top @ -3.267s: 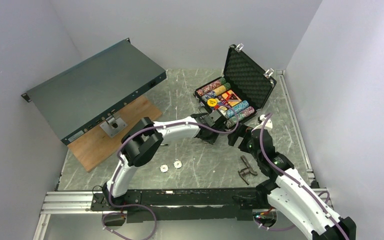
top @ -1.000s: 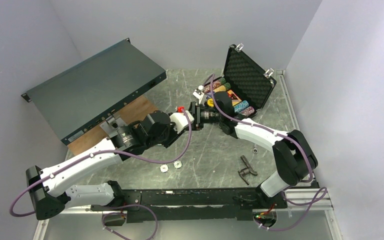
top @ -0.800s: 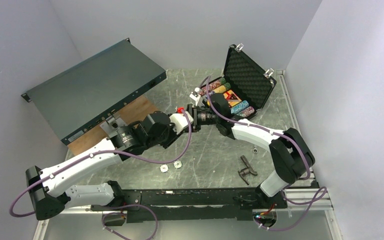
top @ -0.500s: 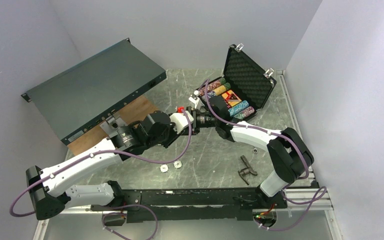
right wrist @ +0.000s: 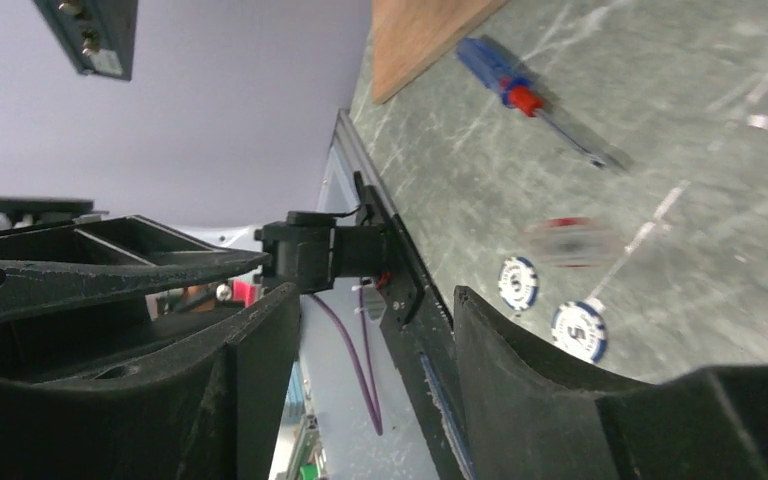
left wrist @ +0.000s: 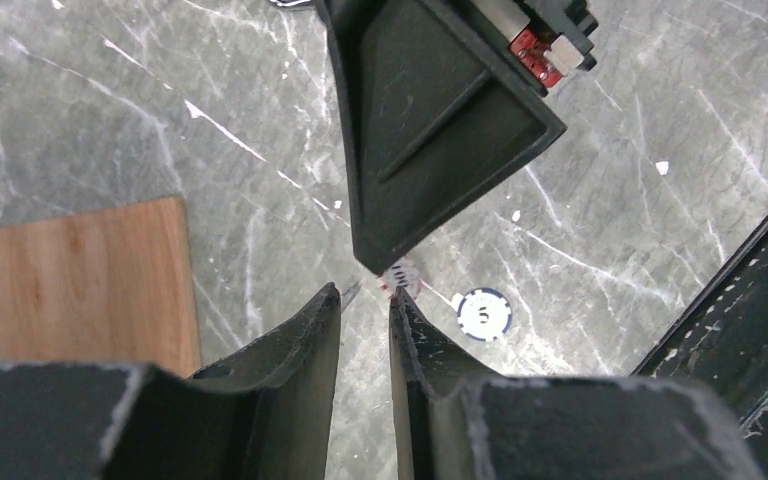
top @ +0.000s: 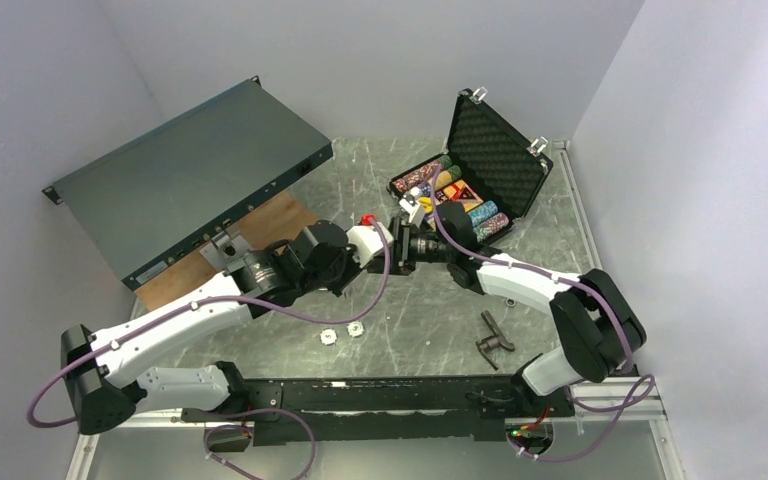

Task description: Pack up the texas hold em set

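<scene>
The black briefcase [top: 480, 165] stands open at the back right, with rows of multicoloured chips [top: 460, 200] inside. My left gripper [top: 396, 245] and right gripper [top: 407, 247] meet tip to tip in front of it, above the table. The left gripper [left wrist: 365, 298] has a narrow gap between its jaws and nothing in it. The right gripper [right wrist: 375, 300] is part open and empty. A red-white chip [right wrist: 572, 242] shows blurred below them; it also shows in the left wrist view [left wrist: 401, 281]. Two white-blue chips [top: 327, 337] [top: 356, 327] lie on the table near the front.
A grey rack chassis [top: 190, 175] leans at the back left over a wooden board [top: 260, 240]. A dark wrench [top: 493, 335] lies at the front right. A red-blue screwdriver [right wrist: 520, 95] lies next to the board. The black rail [top: 380, 395] runs along the front edge.
Both grippers have shifted. The right wrist has moved away from the briefcase corner. The red-white chip is blurred in motion below the grippers.
</scene>
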Controlling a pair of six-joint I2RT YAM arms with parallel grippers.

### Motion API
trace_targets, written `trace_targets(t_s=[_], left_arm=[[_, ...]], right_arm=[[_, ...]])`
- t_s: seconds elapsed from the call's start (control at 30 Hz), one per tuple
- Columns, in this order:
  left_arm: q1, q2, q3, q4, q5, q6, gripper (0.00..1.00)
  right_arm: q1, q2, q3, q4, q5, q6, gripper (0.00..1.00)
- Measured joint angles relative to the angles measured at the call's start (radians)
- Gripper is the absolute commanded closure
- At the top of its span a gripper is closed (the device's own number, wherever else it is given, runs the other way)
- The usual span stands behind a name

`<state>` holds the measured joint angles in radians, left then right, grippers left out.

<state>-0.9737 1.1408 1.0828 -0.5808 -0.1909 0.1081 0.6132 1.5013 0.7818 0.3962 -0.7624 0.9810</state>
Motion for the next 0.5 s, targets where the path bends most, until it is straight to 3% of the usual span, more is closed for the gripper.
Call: trace_targets(t_s=[0.2, 0.27, 0.37, 0.5], left_arm=[[0.000, 0.113, 0.018, 0.013, 0.031, -0.051, 0.68], [0.000, 0.165, 0.031, 0.011, 0.028, -0.090, 0.62], [0.000, 0.212, 0.033, 0.008, 0.007, -0.156, 0.42], [0.009, 0.229, 0.010, 0.012, -0.034, -0.274, 0.29]], right_arm=[[-0.054, -0.056, -0.098, -0.072, 0.084, -0.050, 0.39], [-0.064, -0.066, -0.121, -0.119, 0.117, -0.090, 0.39], [-0.072, -0.082, -0.148, -0.206, 0.176, -0.161, 0.38], [-0.075, -0.127, -0.174, -0.299, 0.244, -0.248, 0.36]])
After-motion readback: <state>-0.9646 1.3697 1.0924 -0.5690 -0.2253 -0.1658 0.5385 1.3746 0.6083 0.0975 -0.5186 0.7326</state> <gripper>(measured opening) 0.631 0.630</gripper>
